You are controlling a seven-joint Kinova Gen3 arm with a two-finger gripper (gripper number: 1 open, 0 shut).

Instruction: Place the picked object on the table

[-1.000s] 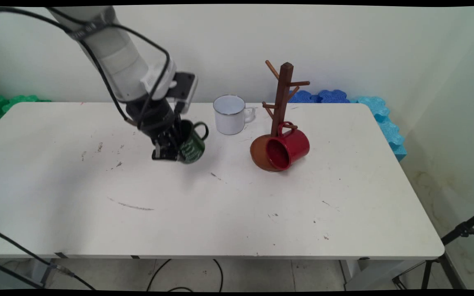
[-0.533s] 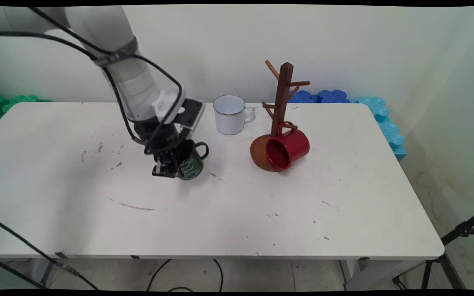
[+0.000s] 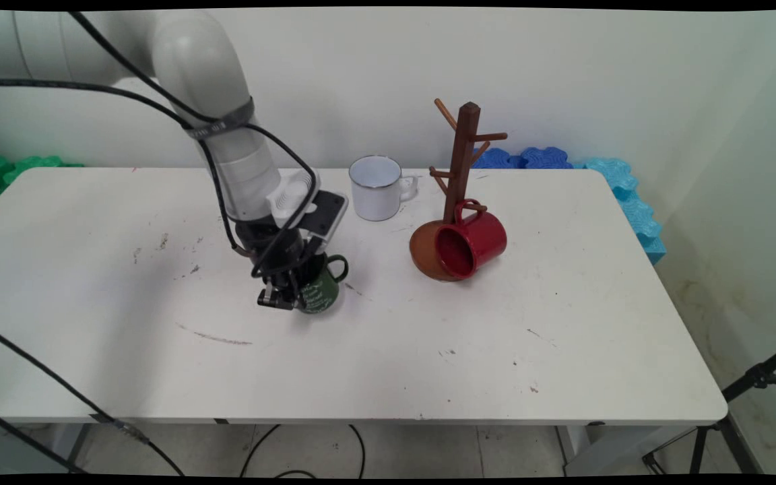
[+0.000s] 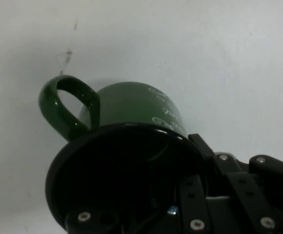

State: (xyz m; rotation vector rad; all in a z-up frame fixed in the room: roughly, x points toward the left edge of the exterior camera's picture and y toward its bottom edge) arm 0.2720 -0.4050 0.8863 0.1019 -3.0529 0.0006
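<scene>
The black two-finger gripper [image 3: 279, 301] has its fingers pinching the rim wall of a dark green enamel mug with white lettering [image 3: 318, 294], one finger inside. The mug sits low over the white desk [image 3: 388, 350], left of the wooden mug tree [image 3: 463, 162]; whether it touches the desk I cannot tell.

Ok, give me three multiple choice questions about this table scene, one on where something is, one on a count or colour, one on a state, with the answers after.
1. Where is the white mug?
A. at the table's far edge, left of the mug tree
B. on the near edge
C. in the gripper

2. How many mugs are in view?
A. one
B. three
C. five

3. How is the red mug?
A. standing upright on the table
B. upside down
C. hanging by its handle on the tree

Answers: 1 A, it stands beside the tree near the wall. 2 B, white, red and a green mug. 3 C, its handle loops a low peg and its mouth faces sideways.
</scene>
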